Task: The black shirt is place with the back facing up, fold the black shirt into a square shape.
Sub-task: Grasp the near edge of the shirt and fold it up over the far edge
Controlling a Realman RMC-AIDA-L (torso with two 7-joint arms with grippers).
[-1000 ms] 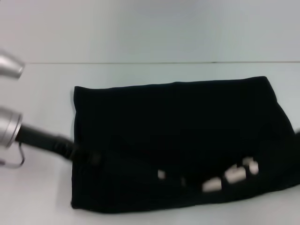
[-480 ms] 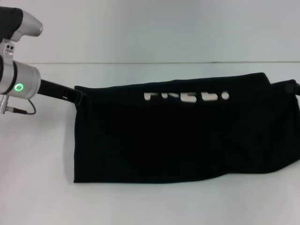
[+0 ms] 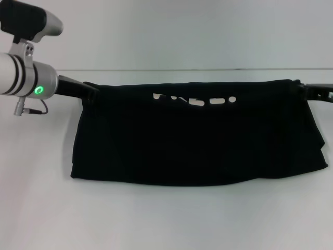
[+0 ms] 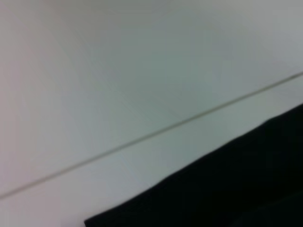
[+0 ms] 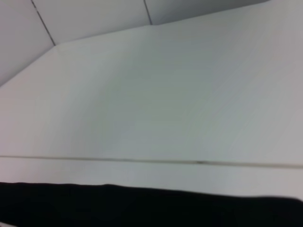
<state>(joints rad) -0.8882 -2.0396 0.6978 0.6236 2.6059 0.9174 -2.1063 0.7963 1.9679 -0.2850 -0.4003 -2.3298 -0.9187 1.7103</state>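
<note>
Both grippers, left [image 3: 89, 92] and right [image 3: 304, 91], pinch the shirt [image 3: 197, 140] by its top corners; the limp cloth sags between, so corners grip best.

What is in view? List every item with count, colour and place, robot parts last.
black shirt: one, black, stretched across the middle of the table, its far edge held up at both corners.
lettering: one row, white, along the shirt's far edge.
table: one, white, under the shirt.
left gripper: one, black on a silver arm, at the shirt's far left corner.
right gripper: one, black, at the shirt's far right corner.
</note>
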